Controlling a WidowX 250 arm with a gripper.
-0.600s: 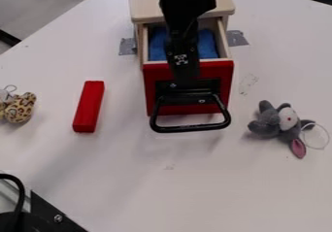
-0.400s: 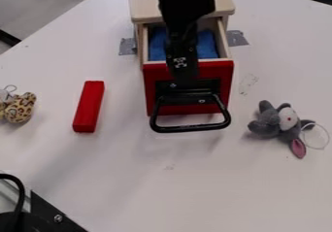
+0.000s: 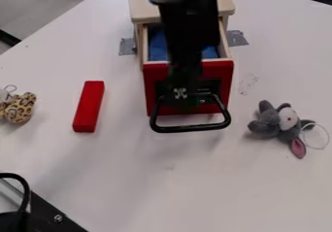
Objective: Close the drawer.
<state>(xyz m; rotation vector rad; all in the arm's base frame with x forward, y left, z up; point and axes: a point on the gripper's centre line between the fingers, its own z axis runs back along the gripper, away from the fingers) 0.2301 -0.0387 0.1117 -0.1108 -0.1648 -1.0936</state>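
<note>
Can't tell from the camera view if the black two-finger gripper (image 3: 183,98) is spread or pinched, hanging at the red-fronted wooden drawer (image 3: 220,75). Drawer's sticking out of its pale wood cabinet (image 3: 144,5), so imo the whole push is left. Long red block (image 3: 89,106) and grey plush toy (image 3: 280,121) sit clear of its side edges.

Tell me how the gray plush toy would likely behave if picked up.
The gray plush toy would probably squash softly in a grip, given its fuzzy, stuffed look. Its ears and limbs stick out separately, so they may flop or dangle when lifted. The clear loop beside it looks attached, so it would likely trail along and could snag.
</note>
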